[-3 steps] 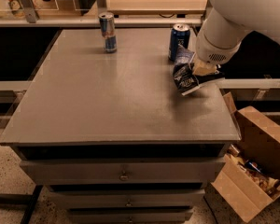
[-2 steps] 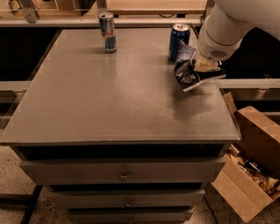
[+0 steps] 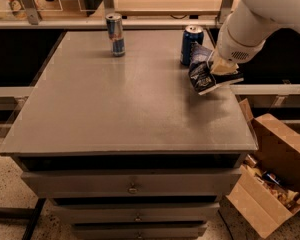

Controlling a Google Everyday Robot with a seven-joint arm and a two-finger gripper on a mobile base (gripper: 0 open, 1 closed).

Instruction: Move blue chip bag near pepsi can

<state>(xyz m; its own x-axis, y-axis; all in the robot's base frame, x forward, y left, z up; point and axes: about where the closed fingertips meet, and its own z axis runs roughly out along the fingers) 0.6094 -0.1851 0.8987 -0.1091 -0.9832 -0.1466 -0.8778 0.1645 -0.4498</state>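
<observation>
The gripper is releasing the blue chip bag by the tabletop's right edge, just beside the pepsi can; a slim silver can stands near the back edge

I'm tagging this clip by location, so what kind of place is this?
Likely a lab or workshop: grey drawer cabinet, open cardboard box on the floor, robot gripper releasing the blue chip bag beside the pepsi can.

Slim silver-blue can upright, table back-left; open cardboard box on floor, right.
</observation>
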